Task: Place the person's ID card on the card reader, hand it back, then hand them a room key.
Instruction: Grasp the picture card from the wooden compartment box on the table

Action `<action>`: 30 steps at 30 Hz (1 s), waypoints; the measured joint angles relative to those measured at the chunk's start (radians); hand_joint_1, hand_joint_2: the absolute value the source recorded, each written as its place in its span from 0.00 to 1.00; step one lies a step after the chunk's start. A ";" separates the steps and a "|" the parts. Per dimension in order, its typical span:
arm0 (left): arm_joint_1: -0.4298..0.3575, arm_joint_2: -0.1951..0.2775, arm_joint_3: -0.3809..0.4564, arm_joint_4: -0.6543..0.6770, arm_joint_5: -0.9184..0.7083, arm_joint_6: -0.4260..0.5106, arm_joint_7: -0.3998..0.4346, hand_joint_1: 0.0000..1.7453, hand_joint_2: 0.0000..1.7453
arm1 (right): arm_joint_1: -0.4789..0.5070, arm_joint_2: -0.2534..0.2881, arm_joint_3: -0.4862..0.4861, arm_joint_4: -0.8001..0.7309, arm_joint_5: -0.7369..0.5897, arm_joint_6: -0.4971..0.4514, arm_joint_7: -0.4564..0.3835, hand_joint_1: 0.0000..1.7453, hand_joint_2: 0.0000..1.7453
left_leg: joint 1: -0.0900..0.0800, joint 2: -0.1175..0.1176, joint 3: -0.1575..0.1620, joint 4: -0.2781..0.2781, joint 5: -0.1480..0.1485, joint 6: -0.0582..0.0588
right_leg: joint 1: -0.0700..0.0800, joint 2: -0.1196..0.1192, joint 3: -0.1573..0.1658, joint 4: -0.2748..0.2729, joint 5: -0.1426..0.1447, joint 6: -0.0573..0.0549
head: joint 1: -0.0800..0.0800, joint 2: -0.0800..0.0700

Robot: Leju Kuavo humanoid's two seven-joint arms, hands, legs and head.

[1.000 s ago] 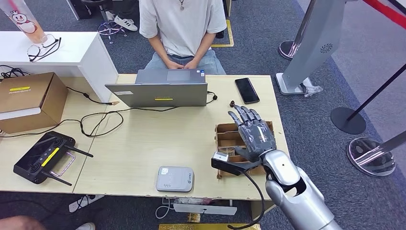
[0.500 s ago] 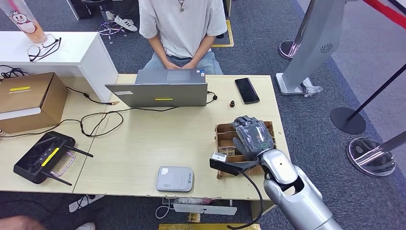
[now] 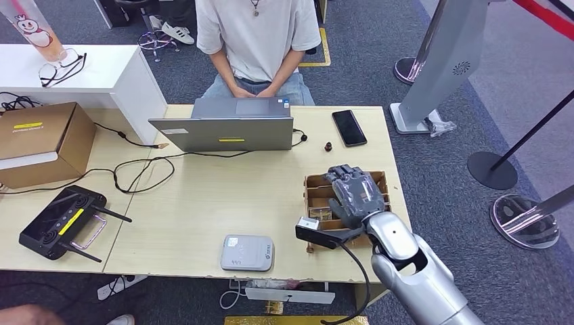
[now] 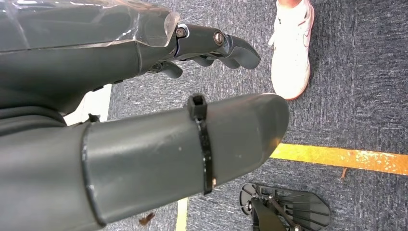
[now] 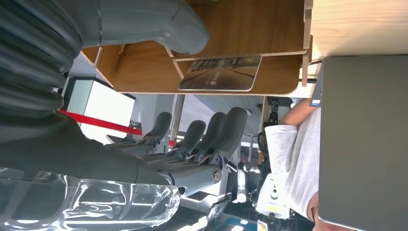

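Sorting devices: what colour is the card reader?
Light grey card reader, clearest in head view.

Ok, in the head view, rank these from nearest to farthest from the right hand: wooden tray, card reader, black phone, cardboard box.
Measured from the right hand:
1. Wooden tray, directly under the hand.
2. Black phone, beyond the hand, toward the person's side of the table.
3. Card reader, toward the robot's left, at the near edge of the table.
4. Cardboard box, at the far left end.

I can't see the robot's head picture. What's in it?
The robot's right hand is held level above a small wooden box on a light wooden table. A grey card reader lies near the front edge, and a person sits behind a laptop across it.
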 joint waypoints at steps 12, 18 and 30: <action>-0.002 0.000 0.000 0.000 -0.003 -0.003 0.001 0.00 0.00 | -0.013 0.001 0.008 0.009 -0.003 -0.002 0.002 0.44 1.00 | 0.000 0.000 0.000 0.000 0.000 0.000 | 0.000 0.000 0.000 0.000 0.000 0.000 | 0.000 0.000; -0.002 0.000 0.000 0.000 -0.006 -0.003 0.003 0.00 0.00 | -0.014 0.004 0.011 0.022 -0.004 -0.002 0.006 0.43 1.00 | 0.000 0.000 0.000 0.000 0.000 0.000 | 0.000 0.000 0.000 0.000 0.000 0.000 | 0.000 0.000; -0.005 0.000 0.000 0.000 -0.009 -0.005 0.009 0.00 0.00 | -0.030 0.026 0.011 0.076 -0.015 -0.003 0.012 0.45 1.00 | 0.000 0.000 0.000 0.000 0.000 0.000 | 0.000 0.000 0.000 0.000 0.000 0.000 | 0.000 0.000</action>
